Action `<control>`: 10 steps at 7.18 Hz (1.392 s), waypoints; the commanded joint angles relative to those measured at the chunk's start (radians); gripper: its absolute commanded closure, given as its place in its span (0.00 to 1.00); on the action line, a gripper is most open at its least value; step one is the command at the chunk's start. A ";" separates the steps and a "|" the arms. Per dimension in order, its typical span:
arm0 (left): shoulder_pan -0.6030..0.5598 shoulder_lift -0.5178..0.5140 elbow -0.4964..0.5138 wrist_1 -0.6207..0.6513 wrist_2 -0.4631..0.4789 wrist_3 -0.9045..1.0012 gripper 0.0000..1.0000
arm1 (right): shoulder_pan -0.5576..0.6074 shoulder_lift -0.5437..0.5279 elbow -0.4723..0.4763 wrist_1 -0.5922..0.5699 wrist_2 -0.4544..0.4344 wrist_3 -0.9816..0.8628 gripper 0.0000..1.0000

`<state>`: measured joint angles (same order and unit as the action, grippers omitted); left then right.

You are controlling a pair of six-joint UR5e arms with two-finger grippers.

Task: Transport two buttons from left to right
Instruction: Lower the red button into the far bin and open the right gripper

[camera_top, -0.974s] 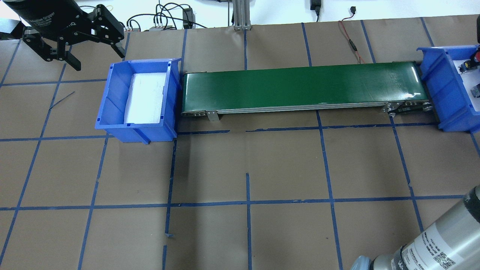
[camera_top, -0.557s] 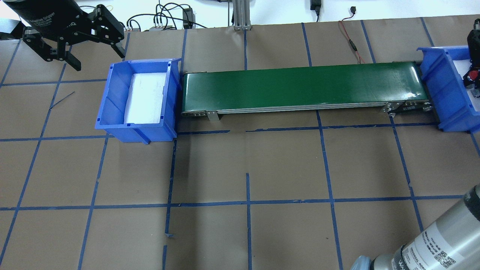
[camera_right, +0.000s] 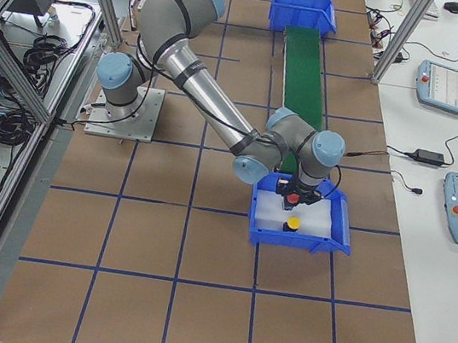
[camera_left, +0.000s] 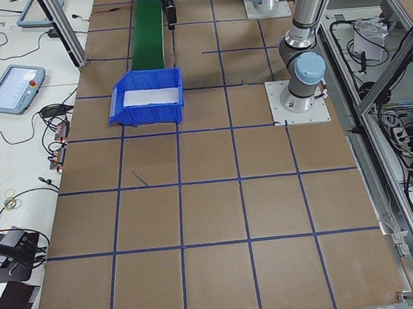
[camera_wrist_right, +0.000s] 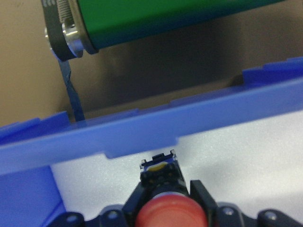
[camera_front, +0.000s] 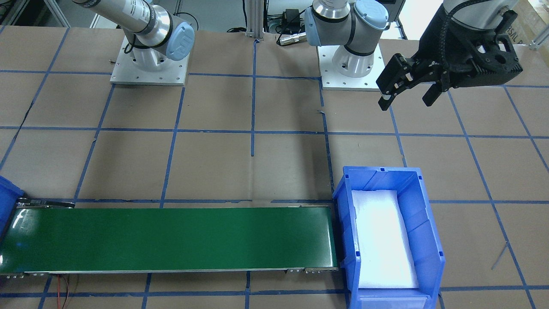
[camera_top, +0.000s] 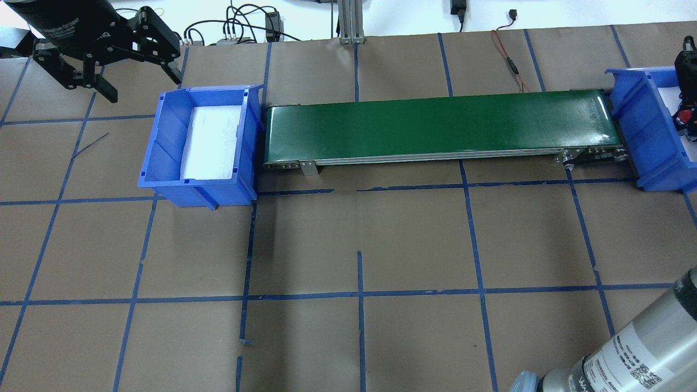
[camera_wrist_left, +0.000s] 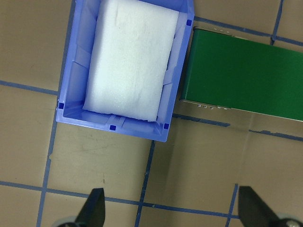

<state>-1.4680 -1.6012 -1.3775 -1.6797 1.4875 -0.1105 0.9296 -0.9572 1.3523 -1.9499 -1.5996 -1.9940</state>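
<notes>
My right gripper point(camera_right: 294, 192) is down in the right blue bin point(camera_right: 338, 229), shut on the red button point(camera_right: 292, 199). The right wrist view shows the red cap point(camera_wrist_right: 170, 213) between the fingers, just above the bin's white foam. In the overhead view the gripper point(camera_top: 687, 115) is at the right edge with the red cap point(camera_top: 684, 116) showing. The yellow button point(camera_right: 293, 224) lies on the foam in the same bin, just in front of the gripper. My left gripper point(camera_top: 142, 86) is open and empty, hovering behind the left blue bin point(camera_top: 163, 142).
A green conveyor belt point(camera_top: 435, 124) runs between the two bins. The left bin point(camera_front: 424, 240) holds only a white foam pad point(camera_wrist_left: 132, 56). Cables point(camera_top: 506, 51) lie at the table's back edge. The right arm's forearm point(camera_top: 642, 343) crosses the near right corner.
My right gripper has come down into the right bin with the red button in it. The left arm has not moved.
</notes>
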 commanded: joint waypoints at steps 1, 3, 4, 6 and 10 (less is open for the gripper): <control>-0.003 0.001 -0.002 0.000 0.000 0.000 0.00 | 0.000 0.000 0.005 0.000 0.004 0.000 0.81; -0.006 0.009 0.005 0.002 -0.007 -0.002 0.00 | 0.000 0.002 0.019 -0.012 0.006 0.000 0.56; -0.006 0.010 0.005 0.002 -0.007 -0.002 0.00 | 0.000 0.000 0.019 -0.015 0.009 0.000 0.51; -0.006 0.020 -0.009 0.006 -0.009 -0.002 0.00 | 0.000 0.000 0.018 -0.038 0.024 -0.049 0.15; -0.014 0.024 -0.009 0.006 -0.009 -0.002 0.00 | -0.002 -0.122 0.002 0.058 -0.010 -0.060 0.11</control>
<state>-1.4820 -1.5781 -1.3865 -1.6736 1.4777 -0.1124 0.9282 -1.0226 1.3595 -1.9547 -1.6016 -2.0523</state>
